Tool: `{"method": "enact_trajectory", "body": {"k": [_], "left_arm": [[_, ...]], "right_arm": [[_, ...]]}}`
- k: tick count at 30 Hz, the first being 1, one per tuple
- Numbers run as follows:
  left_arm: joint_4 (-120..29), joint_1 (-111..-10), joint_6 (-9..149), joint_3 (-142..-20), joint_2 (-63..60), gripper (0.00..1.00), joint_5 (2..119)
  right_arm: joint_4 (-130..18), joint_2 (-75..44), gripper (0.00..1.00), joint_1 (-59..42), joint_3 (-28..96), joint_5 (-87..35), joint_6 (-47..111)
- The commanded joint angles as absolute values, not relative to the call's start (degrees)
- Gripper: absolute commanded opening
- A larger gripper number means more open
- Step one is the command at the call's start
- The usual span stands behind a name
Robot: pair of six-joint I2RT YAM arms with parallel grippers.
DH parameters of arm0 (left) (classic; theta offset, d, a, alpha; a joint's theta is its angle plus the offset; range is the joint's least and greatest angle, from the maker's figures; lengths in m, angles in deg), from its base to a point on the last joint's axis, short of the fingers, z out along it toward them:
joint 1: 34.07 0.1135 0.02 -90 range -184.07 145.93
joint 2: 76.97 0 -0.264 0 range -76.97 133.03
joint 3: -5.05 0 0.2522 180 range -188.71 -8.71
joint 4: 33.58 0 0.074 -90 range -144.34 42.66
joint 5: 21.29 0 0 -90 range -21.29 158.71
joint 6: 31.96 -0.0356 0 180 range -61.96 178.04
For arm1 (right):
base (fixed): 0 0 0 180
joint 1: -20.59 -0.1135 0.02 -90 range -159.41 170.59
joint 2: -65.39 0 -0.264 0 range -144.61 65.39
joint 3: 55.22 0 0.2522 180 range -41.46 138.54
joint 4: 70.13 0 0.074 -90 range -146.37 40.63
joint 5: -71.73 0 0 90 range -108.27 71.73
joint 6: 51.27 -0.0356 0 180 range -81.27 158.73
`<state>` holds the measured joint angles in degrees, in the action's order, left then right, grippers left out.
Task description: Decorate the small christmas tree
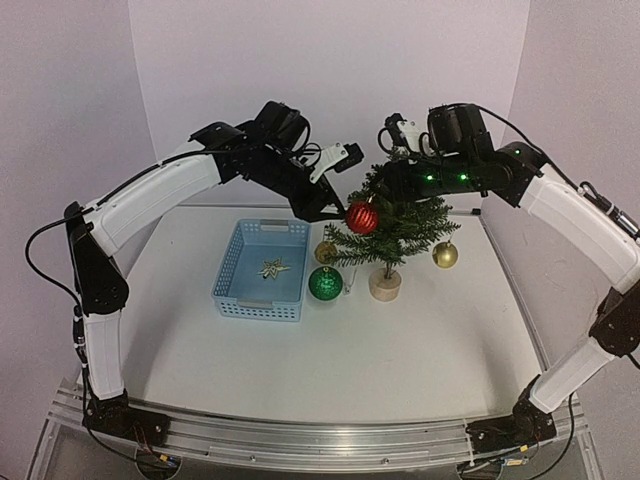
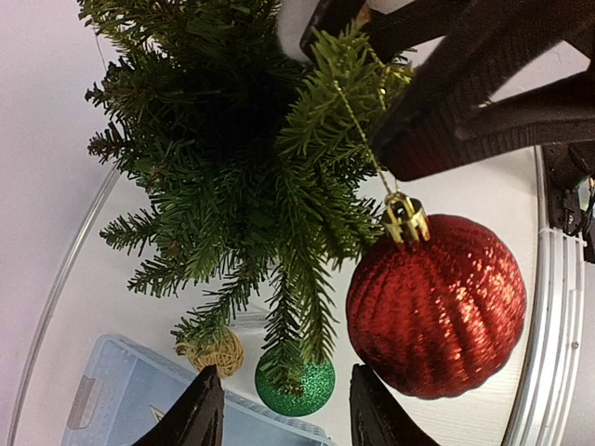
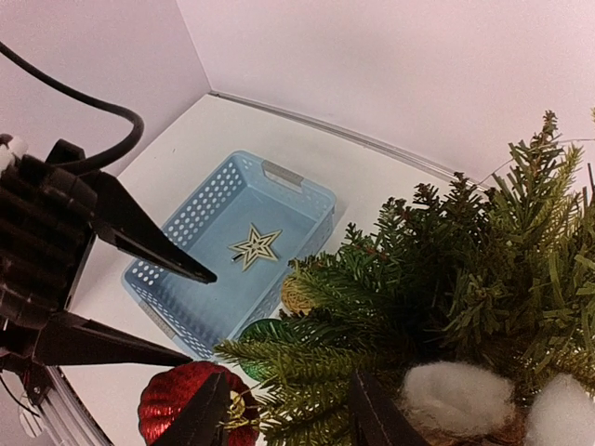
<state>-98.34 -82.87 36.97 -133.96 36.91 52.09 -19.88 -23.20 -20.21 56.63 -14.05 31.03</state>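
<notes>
The small christmas tree point(image 1: 398, 225) stands on its round wooden base point(image 1: 385, 285) at the back of the table. A red ribbed ball point(image 1: 362, 217) hangs by a gold string from a left branch; it also shows in the left wrist view point(image 2: 435, 302) and the right wrist view point(image 3: 177, 406). My left gripper point(image 1: 335, 212) is open and empty, just left of the ball; its own view point(image 2: 284, 369) shows the ball hanging free beside it. My right gripper point(image 3: 290, 376) is open, its jaws either side of the branch that carries the ball's string. In the top view it reaches into the tree top point(image 1: 388, 188).
A blue basket point(image 1: 232, 272) left of the tree holds a pale star point(image 1: 273, 268). A green glitter ball point(image 1: 325, 283) and a wicker ball point(image 1: 326, 252) hang from the tree's left branches. A gold ball point(image 1: 445, 254) hangs from a right branch. White cotton tufts point(image 3: 456, 398) sit in the branches.
</notes>
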Motion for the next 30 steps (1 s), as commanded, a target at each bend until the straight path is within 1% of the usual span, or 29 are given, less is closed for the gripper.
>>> {"method": "enact_trajectory", "body": {"k": [1,3,5,11,13,16,18,20,26,28,30], "left_arm": [[-97.39,-82.61,35.46,-136.30,32.83,0.46,54.94],[-97.35,-82.60,35.47,-135.88,32.68,0.46,55.26],[-97.28,-82.58,35.33,-136.63,32.77,0.47,56.15],[-96.98,-82.55,33.48,-139.02,32.57,0.53,60.06],[-96.92,-82.30,33.13,-138.84,32.39,0.56,61.26],[-96.73,-81.40,33.46,-138.61,32.16,0.65,62.20],[-96.70,-80.40,34.14,-138.10,31.94,0.70,62.69],[-96.58,-78.90,35.45,-136.45,31.56,0.73,62.56],[-96.80,-73.02,40.43,-129.94,30.86,0.76,60.19],[-95.87,-71.55,42.20,-126.45,30.78,0.76,60.66],[-94.59,-70.07,43.56,-121.27,31.18,0.73,61.98]], "right_arm": [[-20.87,-21.56,0.45,-20.03,58.31,-17.55,31.11],[-20.87,-21.70,0.47,-20.02,58.58,-17.76,31.09],[-20.87,-21.75,0.52,-20.02,59.00,-17.83,31.09],[-20.89,-22.11,0.62,-20.02,60.56,-19.07,31.23],[-20.90,-22.27,0.65,-20.02,61.27,-18.52,31.32],[-20.87,-22.58,0.70,-20.05,62.42,-18.35,31.78],[-20.88,-22.89,0.72,-20.02,63.56,-18.73,32.07],[-20.87,-23.12,0.72,-20.03,64.59,-19.21,32.23],[-20.87,-23.29,0.76,-20.04,66.92,-20.29,32.56],[-20.87,-23.21,0.77,-20.10,67.38,-20.25,32.74],[-20.89,-23.11,0.77,-20.03,68.08,-20.21,32.76]]}}
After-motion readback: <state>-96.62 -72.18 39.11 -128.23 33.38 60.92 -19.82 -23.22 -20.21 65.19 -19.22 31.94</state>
